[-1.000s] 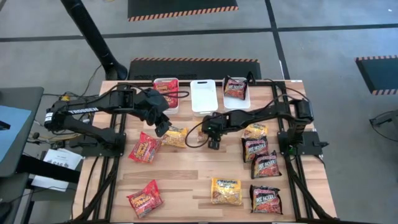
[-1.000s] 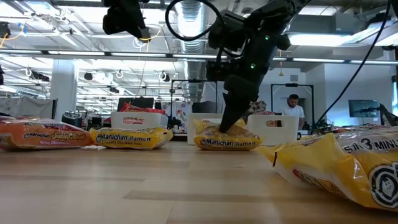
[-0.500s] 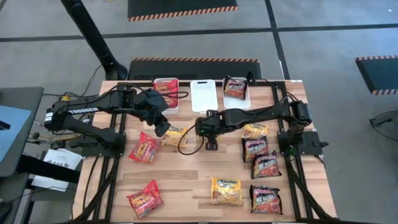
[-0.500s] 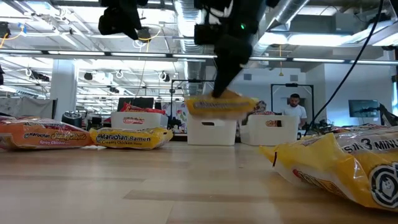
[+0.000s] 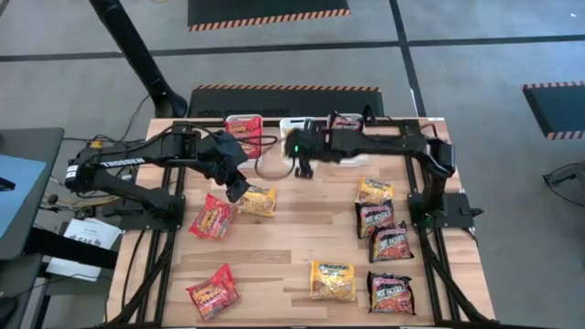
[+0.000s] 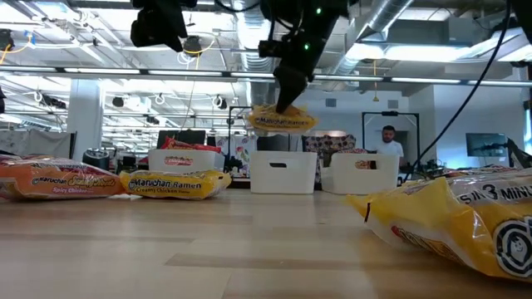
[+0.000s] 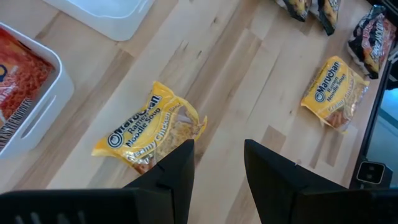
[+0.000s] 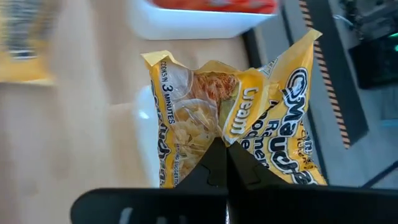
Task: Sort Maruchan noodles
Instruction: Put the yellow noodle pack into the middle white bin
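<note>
My right gripper [image 5: 302,163] is shut on a yellow Maruchan packet [image 6: 281,121], held in the air over the middle white tray [image 5: 289,123]; the packet fills the right wrist view [image 8: 236,124]. My left gripper [image 5: 236,187] is open and empty high above another yellow packet [image 5: 259,200], which lies flat on the table, also in the left wrist view [image 7: 152,127]. The left tray [image 5: 243,128] holds red packets. The right tray [image 5: 347,124] holds a dark packet. My right gripper pinches the yellow packet between its two shut fingers at a bunched crease in the middle of its upper face [image 8: 219,134]. The fingers [image 6: 287,87] come from above, pointing down. The packet hangs roughly level below them, lifted clear of table and tray.
Loose on the table lie two red packets [image 5: 212,217] [image 5: 212,291] at the left, a yellow one [image 5: 333,280] at the near middle, and a yellow [image 5: 375,191] and three dark ones [image 5: 375,217] [image 5: 391,242] [image 5: 390,292] at the right.
My right gripper has lifted the yellow packet off the table's middle and carried it up and toward the far edge, over the middle tray. The packet has gone from lying flat to hanging clear.
</note>
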Motion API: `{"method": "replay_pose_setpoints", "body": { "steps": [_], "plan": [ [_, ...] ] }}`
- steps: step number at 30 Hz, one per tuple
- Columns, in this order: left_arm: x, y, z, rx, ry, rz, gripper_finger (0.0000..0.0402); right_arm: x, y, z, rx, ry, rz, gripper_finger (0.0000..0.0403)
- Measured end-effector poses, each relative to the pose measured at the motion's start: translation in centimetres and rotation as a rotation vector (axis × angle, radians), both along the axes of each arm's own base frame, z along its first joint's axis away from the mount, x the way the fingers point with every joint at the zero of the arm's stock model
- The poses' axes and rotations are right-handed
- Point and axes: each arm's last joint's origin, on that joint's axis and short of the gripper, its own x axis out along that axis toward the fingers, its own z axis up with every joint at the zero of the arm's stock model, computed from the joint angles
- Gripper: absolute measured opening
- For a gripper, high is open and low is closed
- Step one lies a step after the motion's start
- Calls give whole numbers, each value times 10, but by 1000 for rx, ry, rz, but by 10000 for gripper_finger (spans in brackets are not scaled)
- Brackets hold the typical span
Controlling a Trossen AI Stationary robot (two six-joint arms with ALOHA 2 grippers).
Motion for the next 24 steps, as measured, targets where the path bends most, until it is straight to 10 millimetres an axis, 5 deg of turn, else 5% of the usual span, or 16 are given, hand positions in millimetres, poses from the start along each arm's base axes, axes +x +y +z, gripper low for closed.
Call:
{"method": "replay_pose_setpoints", "body": {
  "steps": [11, 17, 24],
  "plan": [
    [0, 0, 0, 9, 1, -11, 125, -8, -64, 10, -48, -108, 28, 6],
    [0, 0, 0, 15, 2, -18, 125, 0, -87, -25, -32, -75, 0, 6],
    [0, 0, 0, 12, 6, -24, 125, 9, -90, -46, -58, -21, 11, 5]
  ]
}}
